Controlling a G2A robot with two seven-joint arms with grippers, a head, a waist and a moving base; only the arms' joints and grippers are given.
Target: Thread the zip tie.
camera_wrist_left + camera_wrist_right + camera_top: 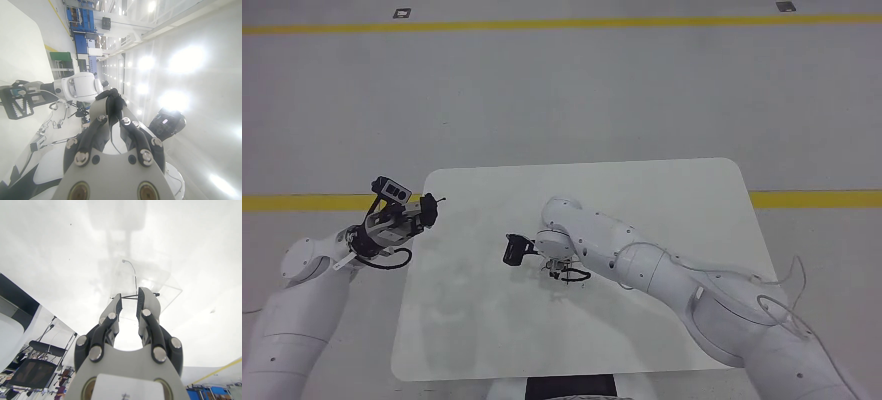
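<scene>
One black zip tie (128,297) lies crosswise just beyond the half-open, empty fingers of the right gripper (129,294); the distant left gripper (113,99) pinches a thin black strip (112,130).

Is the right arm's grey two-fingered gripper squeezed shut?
No, the right gripper is open, its fingers apart with a thin black zip tie crossing the gap.

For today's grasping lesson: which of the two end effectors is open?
The right end effector, its fingers apart above the table; the left end effector is shut on a black zip tie.
</scene>
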